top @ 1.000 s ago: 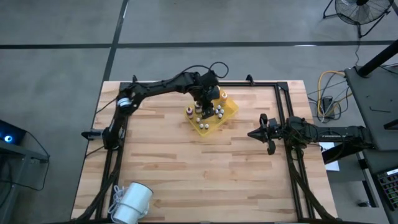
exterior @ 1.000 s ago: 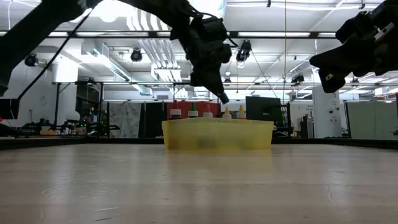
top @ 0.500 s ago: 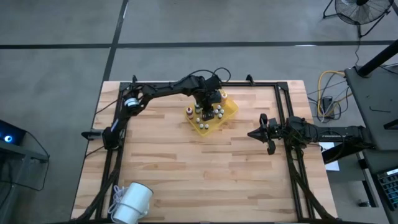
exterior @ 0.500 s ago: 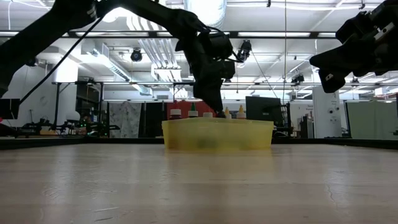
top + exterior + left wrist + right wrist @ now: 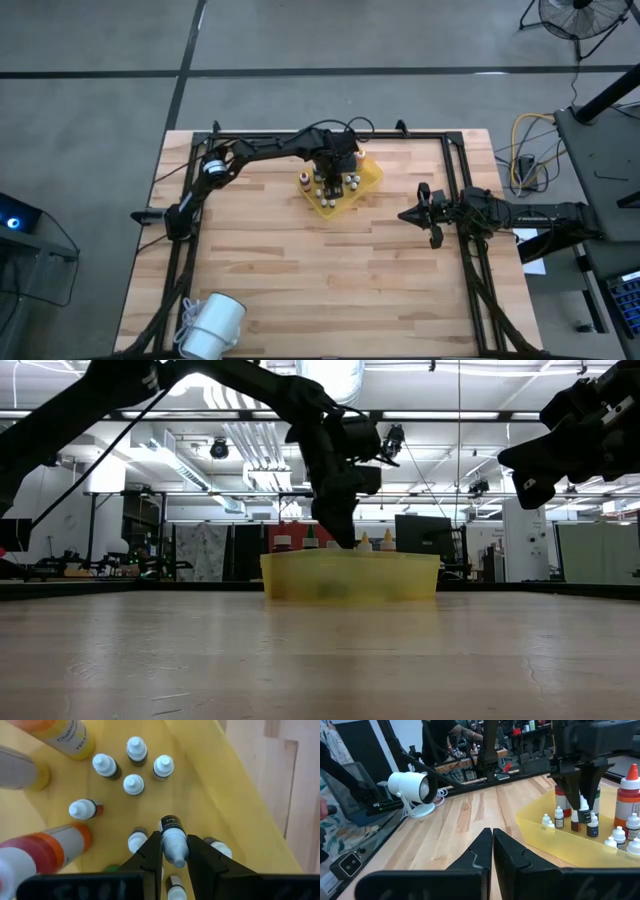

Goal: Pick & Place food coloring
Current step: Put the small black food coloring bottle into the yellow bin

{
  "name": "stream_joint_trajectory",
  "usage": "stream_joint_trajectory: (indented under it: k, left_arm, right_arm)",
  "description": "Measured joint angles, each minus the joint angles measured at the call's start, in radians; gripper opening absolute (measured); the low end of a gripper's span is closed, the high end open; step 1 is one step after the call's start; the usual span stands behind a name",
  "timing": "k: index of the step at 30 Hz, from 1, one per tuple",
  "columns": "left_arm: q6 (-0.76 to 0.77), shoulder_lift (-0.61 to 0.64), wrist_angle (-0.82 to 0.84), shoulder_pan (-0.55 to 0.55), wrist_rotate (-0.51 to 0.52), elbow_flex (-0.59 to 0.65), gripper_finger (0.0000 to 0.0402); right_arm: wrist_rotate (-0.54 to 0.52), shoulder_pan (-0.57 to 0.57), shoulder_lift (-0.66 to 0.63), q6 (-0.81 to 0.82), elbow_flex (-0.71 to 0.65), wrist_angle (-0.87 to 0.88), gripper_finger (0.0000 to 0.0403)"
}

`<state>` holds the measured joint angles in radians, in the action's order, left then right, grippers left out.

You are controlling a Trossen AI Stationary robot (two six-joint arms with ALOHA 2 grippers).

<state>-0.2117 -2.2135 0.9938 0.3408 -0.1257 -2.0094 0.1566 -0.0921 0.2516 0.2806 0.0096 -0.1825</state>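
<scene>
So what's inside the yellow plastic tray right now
Inside the yellow plastic tray: small white-capped dropper bottles, taller orange-capped bottles, one small bottle in the left gripper. The gripper hides the tray floor beneath.

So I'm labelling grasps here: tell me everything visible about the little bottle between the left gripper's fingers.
The small dropper bottle has a white pointed cap above a black collar; its body is dark. It looks like plastic. The left gripper is shut on it, fingers pinching the cap from both sides. It stands upright inside the yellow tray, among other white-capped bottles, in the right wrist view just clear of the tray floor.

An industrial robotics lab: exposed silver ceiling ducts (image 5: 250, 445), strip lighting, equipment racks and a grey concrete floor (image 5: 300, 40) surround the wooden tabletop (image 5: 300, 270).
</scene>
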Motion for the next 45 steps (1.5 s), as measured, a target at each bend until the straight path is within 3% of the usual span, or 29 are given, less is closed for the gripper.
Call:
stream_joint_trajectory:
  k: [11,27,45]
  left_arm:
    - [0.004,-0.007,0.029,-0.035,0.001,-0.025,0.0046]
    - [0.031,-0.125,0.168,-0.039,0.014,-0.281,0.0046]
    - [0.049,-0.190,0.200,-0.059,0.015,-0.277,0.0046]
  right_arm:
    - [0.000,0.000,0.000,0.000,0.000,0.000,0.0009]
    - [0.000,0.000,0.000,0.000,0.000,0.000,0.0009]
    - [0.000,0.000,0.000,0.000,0.000,0.000,0.0009]
